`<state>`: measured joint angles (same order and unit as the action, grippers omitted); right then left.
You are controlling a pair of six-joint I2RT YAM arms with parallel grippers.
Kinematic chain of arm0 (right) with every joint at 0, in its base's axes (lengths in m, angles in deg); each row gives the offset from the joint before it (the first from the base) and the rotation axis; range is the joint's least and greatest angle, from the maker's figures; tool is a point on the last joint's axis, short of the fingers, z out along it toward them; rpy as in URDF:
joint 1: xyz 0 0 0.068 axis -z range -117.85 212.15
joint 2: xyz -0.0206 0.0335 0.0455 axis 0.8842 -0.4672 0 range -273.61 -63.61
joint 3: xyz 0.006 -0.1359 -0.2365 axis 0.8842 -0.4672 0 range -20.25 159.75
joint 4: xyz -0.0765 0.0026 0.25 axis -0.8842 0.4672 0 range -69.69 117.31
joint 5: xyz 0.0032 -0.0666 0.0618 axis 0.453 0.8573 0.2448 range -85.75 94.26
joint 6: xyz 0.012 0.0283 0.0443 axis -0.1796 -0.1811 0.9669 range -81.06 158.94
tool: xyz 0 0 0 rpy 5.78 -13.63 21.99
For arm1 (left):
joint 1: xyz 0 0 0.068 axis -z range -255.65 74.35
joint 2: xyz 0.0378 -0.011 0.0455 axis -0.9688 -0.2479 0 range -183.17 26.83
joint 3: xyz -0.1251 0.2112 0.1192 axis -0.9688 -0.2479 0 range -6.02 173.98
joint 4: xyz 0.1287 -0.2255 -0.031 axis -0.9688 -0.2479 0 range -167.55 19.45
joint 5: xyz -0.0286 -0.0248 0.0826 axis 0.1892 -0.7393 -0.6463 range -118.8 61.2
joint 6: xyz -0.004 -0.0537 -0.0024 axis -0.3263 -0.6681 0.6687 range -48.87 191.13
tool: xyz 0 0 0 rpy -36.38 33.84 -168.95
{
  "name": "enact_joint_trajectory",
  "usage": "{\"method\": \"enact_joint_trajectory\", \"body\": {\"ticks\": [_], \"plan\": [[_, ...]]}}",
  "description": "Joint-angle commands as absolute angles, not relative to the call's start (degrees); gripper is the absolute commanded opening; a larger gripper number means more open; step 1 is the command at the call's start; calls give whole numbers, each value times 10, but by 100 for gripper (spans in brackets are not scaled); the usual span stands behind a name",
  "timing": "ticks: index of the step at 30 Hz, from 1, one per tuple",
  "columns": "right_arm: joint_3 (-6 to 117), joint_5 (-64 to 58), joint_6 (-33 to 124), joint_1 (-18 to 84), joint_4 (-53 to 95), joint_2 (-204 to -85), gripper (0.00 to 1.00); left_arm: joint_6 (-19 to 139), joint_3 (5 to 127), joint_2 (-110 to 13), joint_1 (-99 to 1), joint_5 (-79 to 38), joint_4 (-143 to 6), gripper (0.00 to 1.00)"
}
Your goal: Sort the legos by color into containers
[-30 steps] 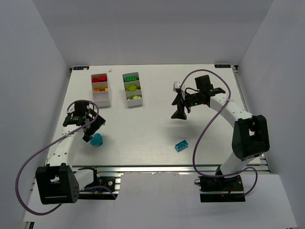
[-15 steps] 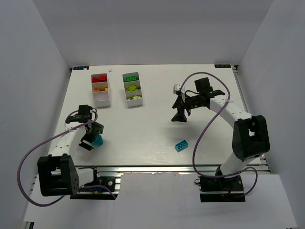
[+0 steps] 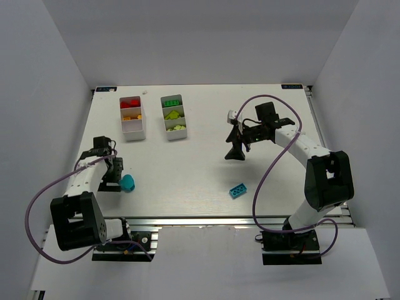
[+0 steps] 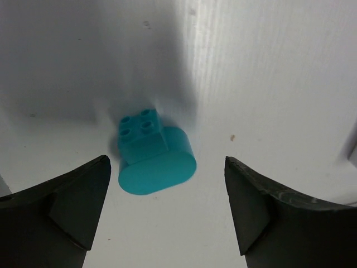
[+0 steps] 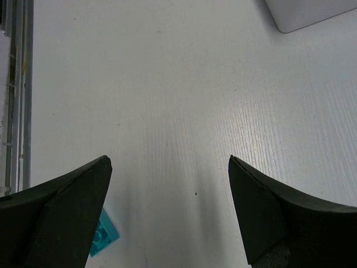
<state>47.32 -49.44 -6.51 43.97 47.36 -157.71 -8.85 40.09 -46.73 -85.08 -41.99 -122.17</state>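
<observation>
While trays (image 3: 132,129) stand together, cyan legos (image 3: 127,183) lie apart

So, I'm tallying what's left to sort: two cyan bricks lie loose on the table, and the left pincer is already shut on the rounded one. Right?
Not quite. The left pincer is open: the left wrist view shows its fingers apart on either side of the rounded cyan brick, not touching it. The rest holds: it and the rectangular cyan brick lie loose on the table.

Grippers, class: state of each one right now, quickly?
Left gripper: open, empty; the cyan rounded plastic brick lies untouched between its jaws.
Right gripper: open, empty, above the white table.
</observation>
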Motion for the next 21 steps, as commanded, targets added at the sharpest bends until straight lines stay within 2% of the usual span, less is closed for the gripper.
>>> {"method": "enact_joint_trajectory", "body": {"ticks": [1,8,21], "plan": [[468,-495,-66,441,470,-1555,89,-138,367,-454,-867,-393,-1200,91],[472,-497,-68,444,471,-1561,89,-151,355,-461,-886,-390,-1184,85],[480,-495,-66,444,475,-1558,89,-139,321,-504,-909,-361,-1119,62]]}}
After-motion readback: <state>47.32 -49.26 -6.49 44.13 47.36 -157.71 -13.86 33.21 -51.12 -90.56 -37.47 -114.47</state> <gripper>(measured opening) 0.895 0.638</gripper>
